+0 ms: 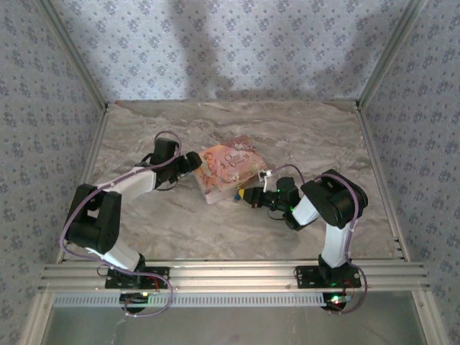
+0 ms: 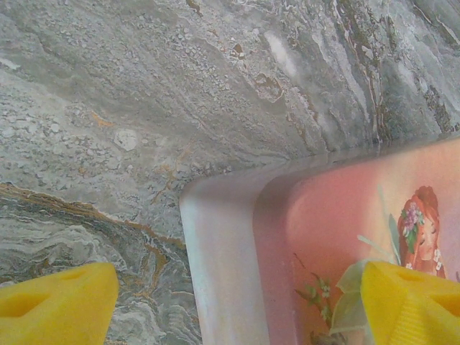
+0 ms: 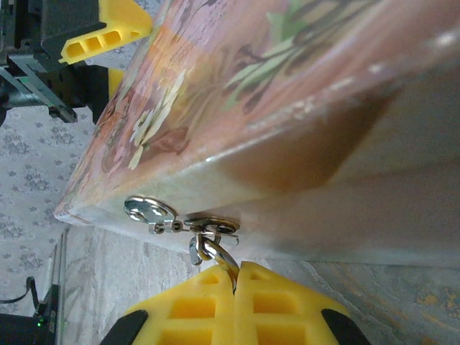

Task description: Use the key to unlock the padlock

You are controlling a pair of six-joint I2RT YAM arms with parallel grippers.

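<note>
Right gripper [image 3: 237, 267] was clamped together on a metal ring [image 3: 210, 251] at the clasp [image 3: 215, 225] of the pink box [image 3: 287, 108], mid-tabletop [image 1: 144, 129], evidently to work the padlock, too small to confirm there. Left gripper [image 2: 237, 305], apart, straddled the box's corner, likely steadying it.

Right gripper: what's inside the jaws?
A metal ring, pinched in the shut right gripper and linked to the clasp on the box edge. The ring's lower part is covered by the fingers; what else they hold cannot be told.
</note>
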